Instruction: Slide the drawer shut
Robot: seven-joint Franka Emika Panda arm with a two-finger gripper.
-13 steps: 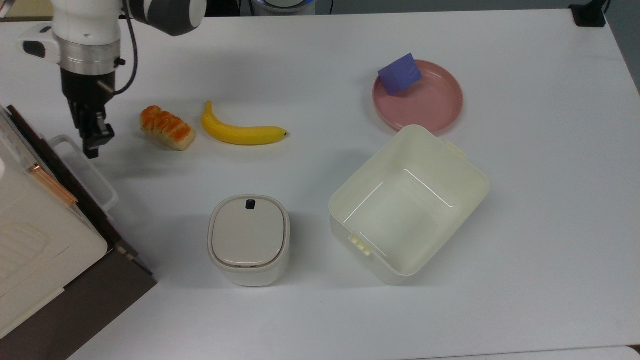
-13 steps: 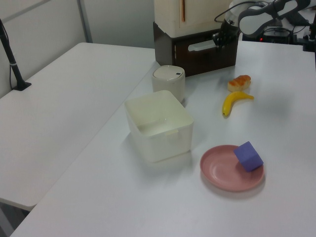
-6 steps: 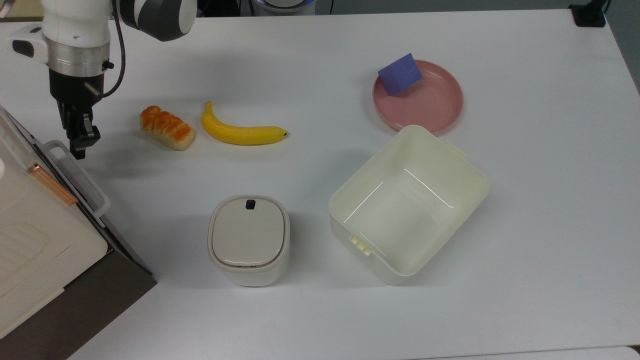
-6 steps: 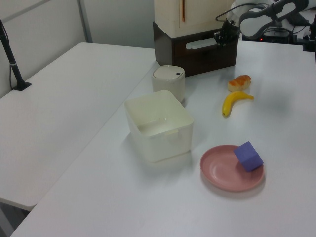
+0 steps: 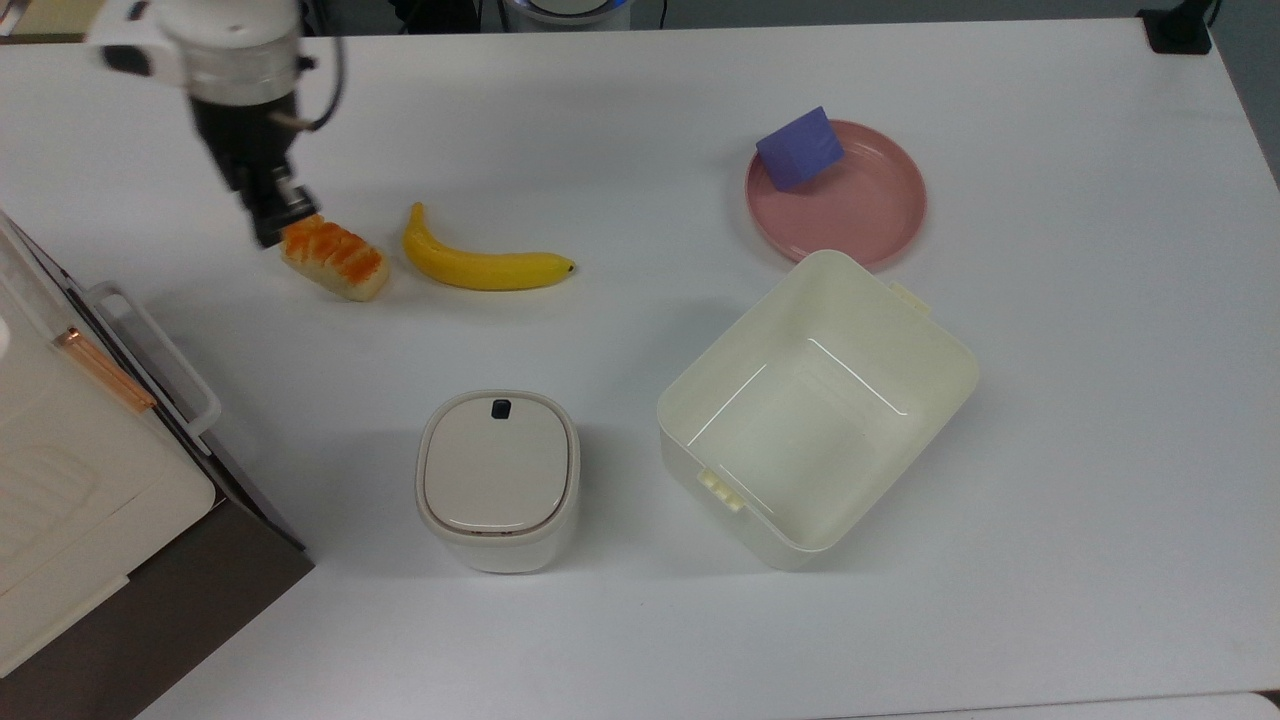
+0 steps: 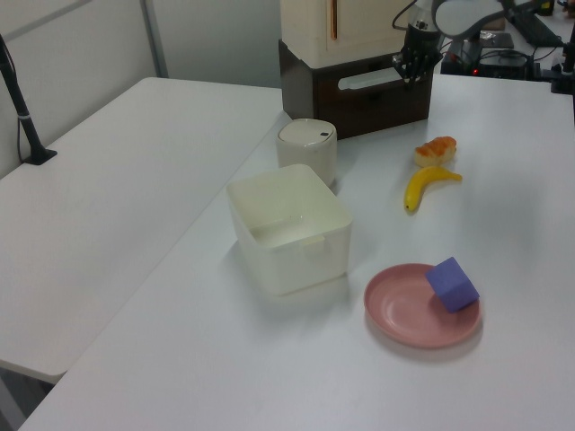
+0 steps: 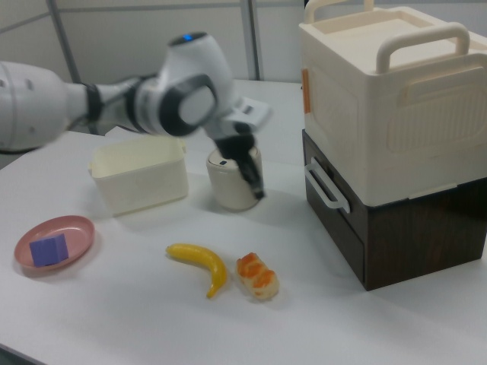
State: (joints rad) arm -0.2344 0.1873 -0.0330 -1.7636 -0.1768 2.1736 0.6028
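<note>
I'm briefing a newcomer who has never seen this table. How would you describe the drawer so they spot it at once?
Look for the brown cabinet at the right view's right, under a big cream box with loop handles. The drawer is its dark brown front panel facing the table, sitting flush with the cabinet. Its white loop handle sets it apart; the cream bin and small lidded container stand loose on the table.

White arm (image 7: 46,103), grey joint covers, silver wrist ring, black jaws, black cable
</note>
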